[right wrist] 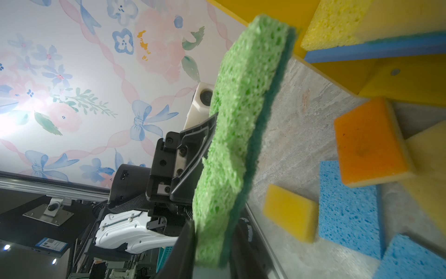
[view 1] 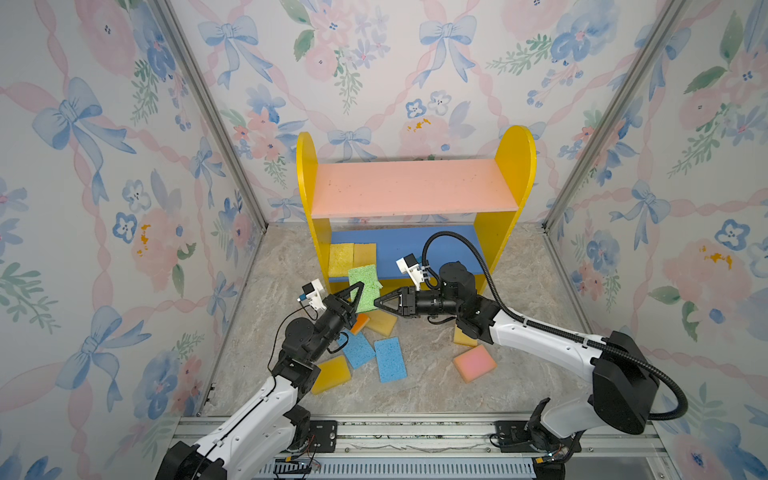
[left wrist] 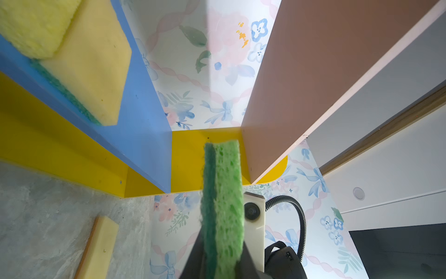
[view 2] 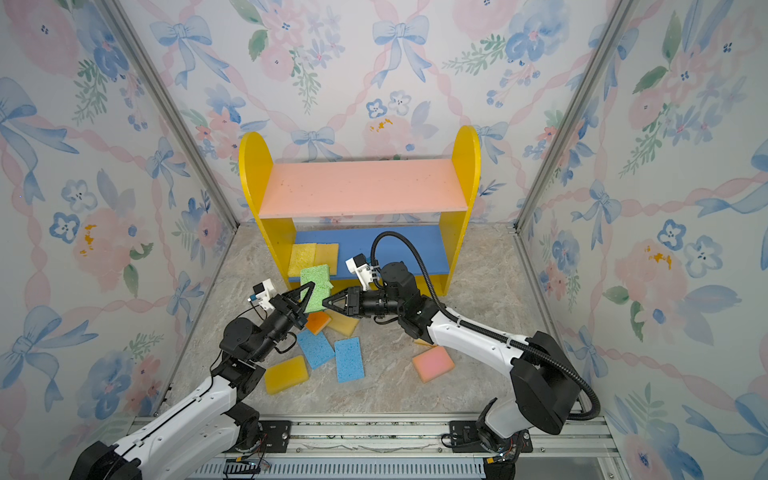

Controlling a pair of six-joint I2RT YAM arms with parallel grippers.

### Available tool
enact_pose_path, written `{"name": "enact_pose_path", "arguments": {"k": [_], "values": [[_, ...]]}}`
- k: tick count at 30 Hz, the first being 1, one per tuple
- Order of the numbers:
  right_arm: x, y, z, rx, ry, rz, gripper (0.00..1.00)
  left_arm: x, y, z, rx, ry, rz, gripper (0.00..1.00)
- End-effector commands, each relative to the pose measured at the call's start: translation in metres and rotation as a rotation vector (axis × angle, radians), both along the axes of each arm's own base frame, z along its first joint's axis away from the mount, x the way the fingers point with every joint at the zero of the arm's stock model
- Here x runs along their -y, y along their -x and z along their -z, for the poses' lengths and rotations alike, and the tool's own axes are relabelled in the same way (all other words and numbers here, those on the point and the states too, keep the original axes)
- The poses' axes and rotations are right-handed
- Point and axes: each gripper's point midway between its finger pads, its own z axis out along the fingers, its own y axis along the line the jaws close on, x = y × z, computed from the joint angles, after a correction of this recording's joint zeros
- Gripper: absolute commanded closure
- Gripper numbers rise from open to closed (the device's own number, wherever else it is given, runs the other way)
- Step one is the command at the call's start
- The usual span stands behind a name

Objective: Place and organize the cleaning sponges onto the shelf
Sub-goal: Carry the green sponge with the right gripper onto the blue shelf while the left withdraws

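In both top views the green sponge (view 1: pixel 365 286) stands on edge just before the shelf (view 1: pixel 514 166), near two yellow sponges (view 1: pixel 340 259) on its blue lower board (view 1: pixel 415 243). Loose sponges (view 1: pixel 390 359) crowd the desk (view 1: pixel 436 386) beneath. Left wrist view: left jaws clenched on it, dark scouring face (left wrist: pixel 209 193) visible. Right wrist view: right jaws still closing on the same sponge's opposite end.

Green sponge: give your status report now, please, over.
Left hand shut on green sponge, right hand still closing on it. Sponge off the floor, before the shelf. Blue board free beside two yellow sponges.
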Motion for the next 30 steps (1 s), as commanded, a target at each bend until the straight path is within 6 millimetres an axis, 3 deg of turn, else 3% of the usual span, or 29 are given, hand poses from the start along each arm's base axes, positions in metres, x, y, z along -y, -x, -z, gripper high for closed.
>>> {"name": "enact_pose_path", "arguments": {"k": [1, 3, 4, 10, 12, 16, 21, 23, 25, 30], "values": [[-0.006, -0.004, -0.012, 0.025, -0.03, 0.013, 0.84, 0.002, 0.005, -0.008, 0.036, 0.007, 0.016, 0.83], [-0.005, -0.006, -0.01, 0.025, -0.015, 0.024, 0.87, 0.001, 0.005, -0.007, 0.034, 0.007, 0.014, 0.81], [-0.004, -0.006, -0.008, 0.028, -0.004, 0.027, 0.87, 0.002, 0.005, -0.005, 0.031, 0.007, 0.014, 0.74], [0.009, -0.012, -0.003, 0.05, 0.053, 0.071, 0.89, 0.002, 0.007, -0.006, 0.061, -0.028, 0.017, 0.03], [0.017, -0.017, -0.004, 0.056, 0.068, 0.095, 0.89, 0.002, 0.008, -0.004, 0.067, -0.064, 0.026, 0.02], [0.044, -0.036, 0.003, 0.06, 0.17, 0.174, 0.89, -0.005, 0.007, 0.019, 0.008, -0.21, 0.041, 0.02], [0.081, -0.067, 0.025, 0.038, 0.334, 0.281, 0.88, -0.044, 0.004, 0.039, -0.048, -0.396, -0.027, 0.02], [0.086, -0.078, 0.027, 0.036, 0.337, 0.288, 0.88, -0.056, 0.001, 0.04, -0.052, -0.514, -0.049, 0.02], [0.087, -0.087, 0.031, 0.036, 0.335, 0.273, 0.88, -0.055, -0.002, 0.038, -0.034, -0.581, -0.023, 0.02], [0.084, -0.115, 0.038, 0.05, 0.346, 0.267, 0.89, -0.058, -0.013, 0.038, -0.013, -0.624, 0.051, 0.02]]}}
